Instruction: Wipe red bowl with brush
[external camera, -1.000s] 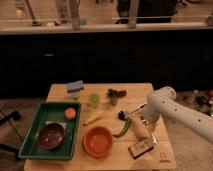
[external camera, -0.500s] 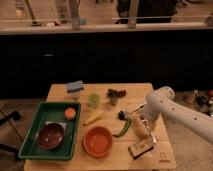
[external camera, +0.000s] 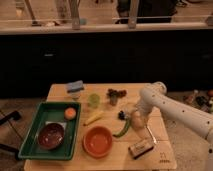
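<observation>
The red bowl (external camera: 97, 141) sits empty on the wooden table (external camera: 60, 93), front middle. My gripper (external camera: 135, 121) hangs low over the table just right of the bowl, at the end of the white arm (external camera: 170, 107) that comes in from the right. A small dark bristly bit (external camera: 121, 115) shows at the gripper's left side; it looks like the brush head, and its handle is hidden. A curved green vegetable (external camera: 122, 130) lies between the bowl and the gripper. The blocky tan-and-dark scrubber (external camera: 141, 147) lies in front of the gripper.
A green tray (external camera: 32, 140) at the left holds a dark bowl (external camera: 51, 136) and an orange (external camera: 70, 113). A yellow piece (external camera: 92, 118), a green cup (external camera: 94, 100), a blue sponge (external camera: 75, 86) and a dark clump (external camera: 116, 94) lie farther back.
</observation>
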